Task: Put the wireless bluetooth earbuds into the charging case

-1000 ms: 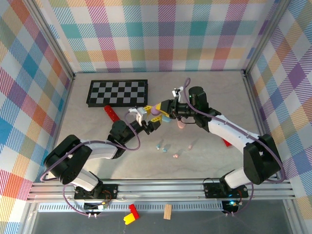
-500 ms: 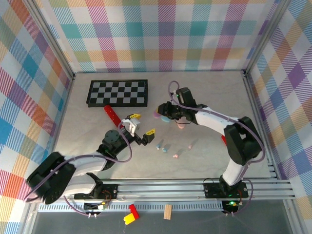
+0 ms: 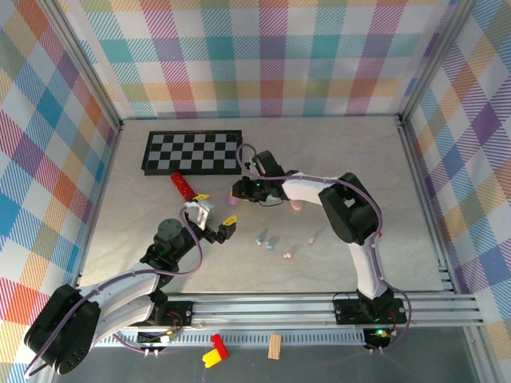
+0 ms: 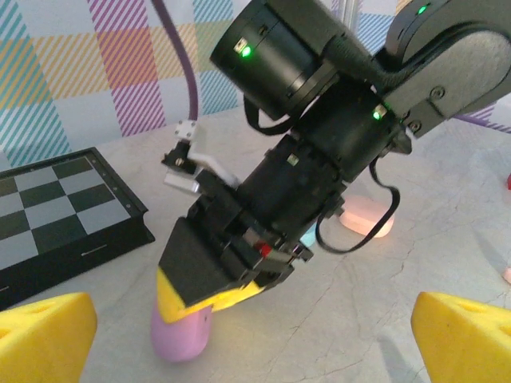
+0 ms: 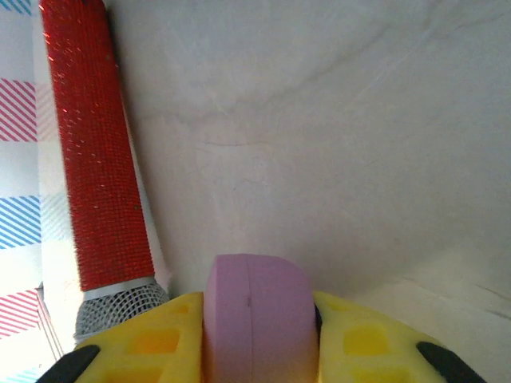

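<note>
My right gripper (image 3: 237, 194) is shut on a purple pebble-shaped charging case (image 3: 232, 201), whose lower end touches the table. In the right wrist view that purple case (image 5: 257, 311) sits squeezed between the yellow fingers (image 5: 152, 343). The left wrist view shows the same case (image 4: 182, 339) under the right gripper's yellow tip. My left gripper (image 3: 215, 209) hangs open just left of it, holding nothing. Tiny earbuds lie on the table: two blue ones (image 3: 259, 238) and two pink ones (image 3: 286, 254). A pink case (image 3: 296, 206) rests on the near side of the right arm.
A black-and-white chessboard (image 3: 192, 152) lies at the back left. A red glittery stick with a mesh end (image 3: 182, 186) lies beside the purple case, close to the right fingers (image 5: 100, 159). Plaid walls enclose the table.
The right gripper has carried the purple case leftwards and down to the table. The left gripper has drawn back toward the near left and stays open.
</note>
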